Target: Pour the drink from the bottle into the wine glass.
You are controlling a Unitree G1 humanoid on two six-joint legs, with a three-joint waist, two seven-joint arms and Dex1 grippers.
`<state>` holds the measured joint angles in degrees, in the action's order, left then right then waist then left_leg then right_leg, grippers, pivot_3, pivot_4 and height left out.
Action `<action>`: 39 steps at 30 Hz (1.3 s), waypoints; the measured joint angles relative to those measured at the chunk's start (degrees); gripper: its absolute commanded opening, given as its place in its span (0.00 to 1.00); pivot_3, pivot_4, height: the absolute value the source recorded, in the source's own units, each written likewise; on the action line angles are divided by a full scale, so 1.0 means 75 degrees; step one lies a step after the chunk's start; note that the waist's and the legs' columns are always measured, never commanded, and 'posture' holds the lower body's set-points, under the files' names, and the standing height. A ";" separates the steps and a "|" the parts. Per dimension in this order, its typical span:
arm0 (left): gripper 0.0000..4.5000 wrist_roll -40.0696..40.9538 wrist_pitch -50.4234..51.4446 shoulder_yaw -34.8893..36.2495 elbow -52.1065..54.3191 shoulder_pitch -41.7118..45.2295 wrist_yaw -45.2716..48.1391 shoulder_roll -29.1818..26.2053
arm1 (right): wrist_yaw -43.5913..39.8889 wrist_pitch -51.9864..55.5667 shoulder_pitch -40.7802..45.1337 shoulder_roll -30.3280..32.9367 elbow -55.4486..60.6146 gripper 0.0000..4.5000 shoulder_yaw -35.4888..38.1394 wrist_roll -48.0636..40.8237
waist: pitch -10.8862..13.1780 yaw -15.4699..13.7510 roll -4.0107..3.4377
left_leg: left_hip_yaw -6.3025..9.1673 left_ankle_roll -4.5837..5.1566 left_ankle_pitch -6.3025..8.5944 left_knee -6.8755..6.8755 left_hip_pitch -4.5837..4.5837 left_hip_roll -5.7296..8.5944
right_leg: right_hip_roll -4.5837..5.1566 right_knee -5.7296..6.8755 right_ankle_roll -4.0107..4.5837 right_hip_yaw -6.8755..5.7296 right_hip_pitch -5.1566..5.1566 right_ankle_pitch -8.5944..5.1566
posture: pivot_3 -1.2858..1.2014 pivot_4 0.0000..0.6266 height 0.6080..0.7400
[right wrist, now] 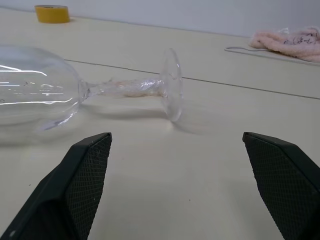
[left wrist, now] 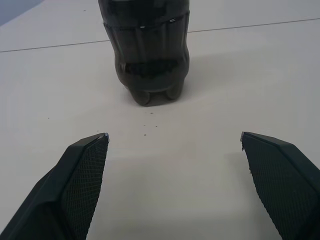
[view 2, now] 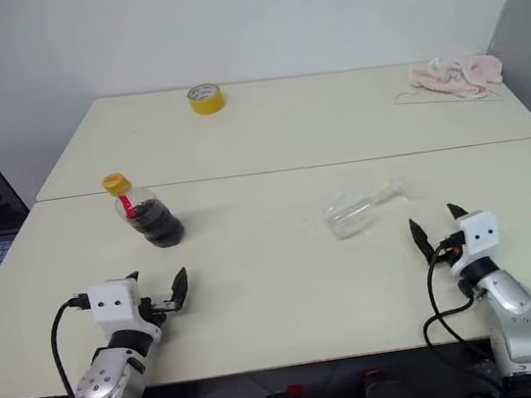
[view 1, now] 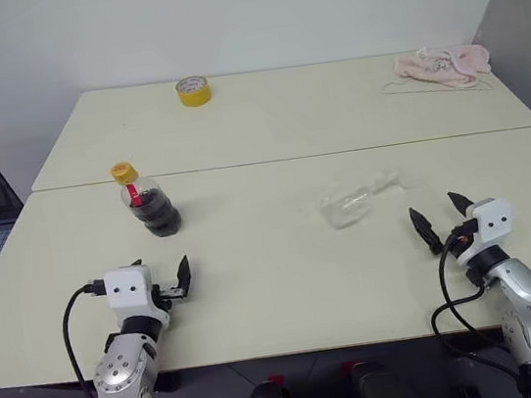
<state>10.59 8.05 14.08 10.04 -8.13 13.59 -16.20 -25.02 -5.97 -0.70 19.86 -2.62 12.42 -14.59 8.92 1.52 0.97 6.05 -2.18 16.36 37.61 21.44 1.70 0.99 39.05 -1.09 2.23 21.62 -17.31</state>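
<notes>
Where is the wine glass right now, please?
The wine glass lies on its side on the near table, ahead of the open right gripper, right of the bottle.

Both eye views are looking down from the head over the same counter (view 1: pixel 288 285); the left wrist view is sitting close behind the bottle (left wrist: pixel 145 50), the right close behind the toppled glass (right wrist: pixel 75 95)

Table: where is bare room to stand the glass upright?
Bare table between the bottle and the lying glass, and along the near edge between the open left pincer and right pincer. Far half holds a tape roll and pink cloth.
</notes>
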 measured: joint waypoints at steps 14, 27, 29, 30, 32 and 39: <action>0.99 0.0295 -0.0515 0.0178 0.0000 0.0066 0.0149 0.0104 | -0.0482 -0.0051 -0.0303 0.0151 0.0575 1.00 -0.0596 0.0169 | 0.0000 -0.0003 0.0000 | 0.0001 0.0000 0.0000 -0.0004 -0.0002 0.0000 | 0.0000 -0.0003 0.0000 -0.0001 -0.0001 0.0000 | 0.52 0.24 1.00; 0.99 0.0486 -0.0290 0.0199 -0.0551 0.0747 0.0162 -0.0053 | -0.1568 0.0122 -0.0743 0.0691 0.1566 1.00 -0.1319 0.0205 | 0.0003 -0.0007 0.0004 | 0.0006 0.0000 0.0000 -0.0006 -0.0015 0.0000 | 0.0000 -0.0008 -0.0001 -0.0008 -0.0019 -0.0001 | 0.52 0.24 1.00; 0.99 0.0466 -0.0291 0.0206 -0.0707 0.0914 0.0140 -0.0094 | -0.1723 0.0273 -0.0752 0.0772 0.1716 1.00 -0.1405 0.0103 | 0.0004 -0.0009 0.0006 | 0.0005 0.0000 0.0000 -0.0012 -0.0027 0.0000 | 0.0000 -0.0010 -0.0001 -0.0006 -0.0029 -0.0001 | 0.52 0.24 1.00; 0.99 0.0456 -0.0292 0.0206 -0.0807 0.0991 0.0138 -0.0117 | -0.1798 0.0366 -0.0751 0.0784 0.1806 1.00 -0.1426 0.0025 | 0.0004 -0.0009 0.0006 | 0.0003 0.0000 0.0000 -0.0018 -0.0037 0.0000 | 0.0000 -0.0011 -0.0002 -0.0004 -0.0035 -0.0001 | 0.52 0.24 1.00; 0.99 0.0446 -0.0293 0.0206 -0.1043 0.1173 0.0155 -0.0197 | -0.1859 0.0542 -0.0717 0.0800 0.1964 1.00 -0.1501 -0.0041 | 0.0005 -0.0008 0.0008 | 0.0002 0.0000 0.0000 -0.0031 -0.0048 0.0000 | 0.0000 -0.0011 -0.0002 -0.0002 -0.0038 -0.0001 | 0.52 0.24 1.00; 0.99 0.0410 -0.0301 0.0189 -0.1988 0.2058 0.0380 -0.0440 | -0.1949 0.0857 -0.0435 0.0794 0.2109 1.00 -0.1621 -0.0094 | 0.0006 -0.0008 0.0010 | -0.0001 -0.0001 -0.0001 -0.0057 -0.0063 0.0000 | 0.0000 -0.0013 -0.0001 0.0000 -0.0038 -0.0002 | 0.52 0.24 1.00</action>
<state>13.67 5.80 15.49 -4.87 7.31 16.44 -19.50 -39.64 0.46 -3.96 25.82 13.19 0.26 -15.29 8.96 1.46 1.04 6.04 -2.19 16.35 37.18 20.97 1.70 0.99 38.95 -1.09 2.23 21.34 -17.33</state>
